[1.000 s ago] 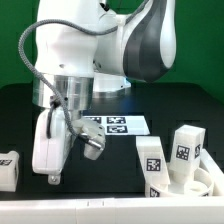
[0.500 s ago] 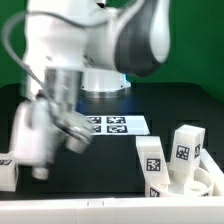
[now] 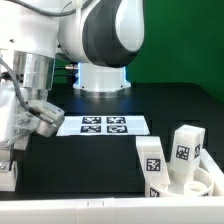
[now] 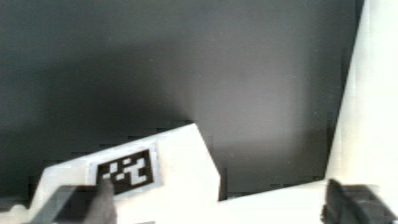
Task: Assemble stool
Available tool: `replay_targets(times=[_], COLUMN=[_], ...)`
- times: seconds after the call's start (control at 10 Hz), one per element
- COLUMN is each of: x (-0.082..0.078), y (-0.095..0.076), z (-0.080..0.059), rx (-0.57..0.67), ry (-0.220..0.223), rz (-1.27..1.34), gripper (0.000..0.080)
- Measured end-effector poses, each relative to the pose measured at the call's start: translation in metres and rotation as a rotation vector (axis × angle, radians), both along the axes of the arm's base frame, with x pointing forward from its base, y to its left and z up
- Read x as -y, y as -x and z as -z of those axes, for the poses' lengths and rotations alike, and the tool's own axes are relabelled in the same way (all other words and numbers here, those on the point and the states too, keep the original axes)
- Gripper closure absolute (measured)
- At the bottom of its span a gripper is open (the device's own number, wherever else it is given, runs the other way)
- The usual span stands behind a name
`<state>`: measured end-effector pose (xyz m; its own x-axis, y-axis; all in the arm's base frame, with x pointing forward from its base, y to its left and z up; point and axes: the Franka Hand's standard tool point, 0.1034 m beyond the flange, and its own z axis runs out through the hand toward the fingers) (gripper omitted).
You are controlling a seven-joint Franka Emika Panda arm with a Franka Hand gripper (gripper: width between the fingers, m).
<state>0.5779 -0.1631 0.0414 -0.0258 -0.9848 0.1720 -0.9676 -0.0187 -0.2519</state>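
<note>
A short white stool leg [image 3: 7, 172] with a black-and-white tag lies at the exterior view's far left, partly cut off by the frame edge. My gripper [image 3: 10, 150] hangs just above it. In the wrist view the leg [image 4: 160, 170] lies under the left of my two fingertips [image 4: 71, 205], which stand wide apart; the gripper [image 4: 214, 207] is open. The round white seat [image 3: 207, 183] sits at the exterior view's lower right. Two tagged legs [image 3: 152, 163] [image 3: 186, 149] stand by it.
The marker board [image 3: 100, 125] lies flat on the black table in front of the robot base [image 3: 100, 75]. A white rim [image 3: 110, 208] runs along the table's front edge. A green wall stands behind.
The arm has swung toward the exterior view's left and risen a little. The gripper went from beside the marker board to over the left leg. The seat and its legs have not moved.
</note>
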Motion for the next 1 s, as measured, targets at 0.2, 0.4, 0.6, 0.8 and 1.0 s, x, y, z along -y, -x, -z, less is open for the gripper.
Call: replay_targets(times=[0.2, 0.4, 0.6, 0.8, 1.0], x=[-0.006, -0.008, -0.006, -0.005, -0.009], y=[-0.002, 0.0, 0.001, 0.001, 0.0], z=[-0.003, -0.01, -0.008, -0.008, -0.007], rx=[-0.101, -0.129, -0.151, -0.195, -0.273], ry=[-0.003, 0.001, 0.037, 0.081, 0.116], rz=[-0.305, -0.483, -0.602, -0.813, -1.14], gripper=[0.0158, 0.0151, 0.0151, 0.0151, 0.0151])
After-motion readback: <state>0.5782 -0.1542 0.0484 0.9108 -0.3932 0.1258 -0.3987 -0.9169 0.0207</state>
